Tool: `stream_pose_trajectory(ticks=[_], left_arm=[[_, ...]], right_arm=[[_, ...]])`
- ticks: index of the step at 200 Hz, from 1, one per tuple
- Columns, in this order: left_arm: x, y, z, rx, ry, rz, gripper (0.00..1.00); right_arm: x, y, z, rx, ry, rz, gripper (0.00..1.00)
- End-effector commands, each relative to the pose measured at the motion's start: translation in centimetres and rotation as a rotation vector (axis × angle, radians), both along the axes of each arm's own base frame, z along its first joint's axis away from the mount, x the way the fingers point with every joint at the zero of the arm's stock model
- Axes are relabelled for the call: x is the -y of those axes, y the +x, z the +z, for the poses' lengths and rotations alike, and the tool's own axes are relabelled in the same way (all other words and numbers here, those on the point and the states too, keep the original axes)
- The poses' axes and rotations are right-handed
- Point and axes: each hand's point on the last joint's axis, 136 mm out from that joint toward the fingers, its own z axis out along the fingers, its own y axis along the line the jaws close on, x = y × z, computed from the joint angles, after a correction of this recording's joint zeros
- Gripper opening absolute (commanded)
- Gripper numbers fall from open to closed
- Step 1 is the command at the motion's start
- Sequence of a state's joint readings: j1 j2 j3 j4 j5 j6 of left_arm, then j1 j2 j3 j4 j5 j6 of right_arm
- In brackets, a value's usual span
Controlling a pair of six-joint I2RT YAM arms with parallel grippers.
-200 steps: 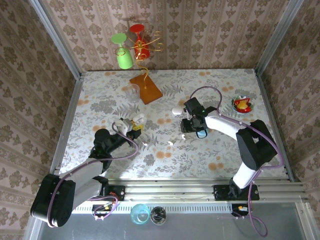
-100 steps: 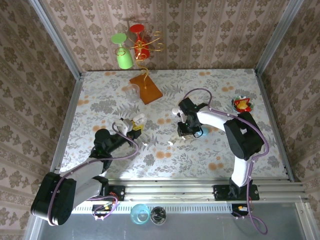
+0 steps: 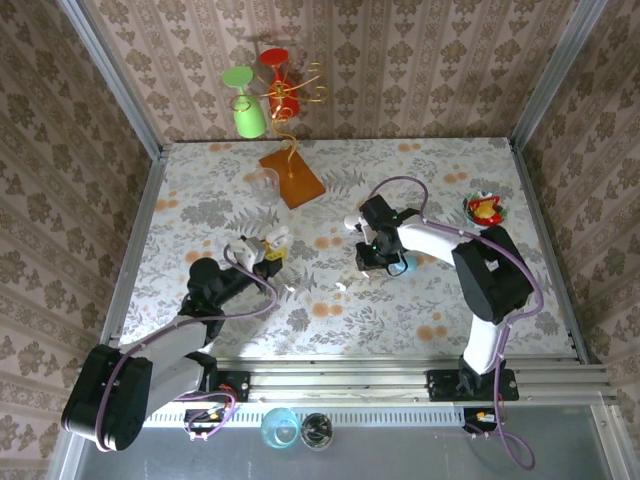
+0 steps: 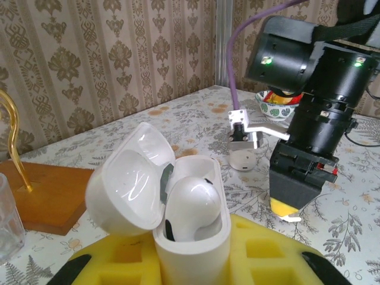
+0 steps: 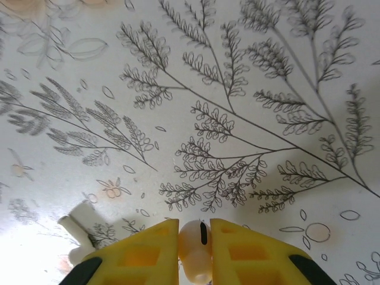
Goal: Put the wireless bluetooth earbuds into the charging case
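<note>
White: one earbud pinched in right claw; left claw clamps one open case.

The floral-patterned table carries a wooden board and a clear glass at the back, a small bowl at right, and a white case and a loose earbud mid-table.

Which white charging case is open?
The case in the left gripper: lid flipped back. The other case lies shut on the table.
</note>
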State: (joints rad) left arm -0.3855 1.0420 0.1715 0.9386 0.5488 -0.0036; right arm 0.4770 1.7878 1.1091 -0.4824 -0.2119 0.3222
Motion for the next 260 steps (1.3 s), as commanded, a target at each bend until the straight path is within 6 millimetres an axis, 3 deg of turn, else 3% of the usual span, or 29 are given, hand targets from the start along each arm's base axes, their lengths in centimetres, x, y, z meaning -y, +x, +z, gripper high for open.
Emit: stream_pose_trajectory(ticks=[1,31,64,69,86,132,193,260], left_arm=[[0.5,0.0,1.4,0.055,-0.027,-0.010,0.00],[2.3,-0.4,1.8,0.069,-0.038,-0.042,0.00],[2.9,0.0,2.7,0.064,-0.098,-0.055,0.00],[3.1,0.0,2.8,0.064,-0.104,-0.060,0.00],[3.7,0.2,3.2,0.066,-0.120,-0.074,0.00],[6.3,0.0,3.8,0.078,-0.133,-0.124,0.00],[8.9,-0.1,4.5,0.089,-0.138,-0.189,0.00],[9.2,-0.3,4.6,0.092,-0.142,-0.199,0.00]], right_arm=[[-0.8,1.9,4.0,0.151,0.164,-0.061,0.18],[-1.4,3.2,8.8,0.319,0.344,-0.113,0.18],[-1.7,3.5,13.8,0.508,0.504,-0.135,0.18],[-1.7,3.3,15.5,0.555,0.536,-0.130,0.18],[-1.6,2.9,17.9,0.634,0.605,-0.132,0.17],[-2.3,1.1,23.1,0.764,0.783,-0.066,0.17],[-6.0,-1.1,26.2,0.836,0.867,0.075,0.15],[-8.7,-0.8,25.3,0.796,0.885,0.125,0.15]])
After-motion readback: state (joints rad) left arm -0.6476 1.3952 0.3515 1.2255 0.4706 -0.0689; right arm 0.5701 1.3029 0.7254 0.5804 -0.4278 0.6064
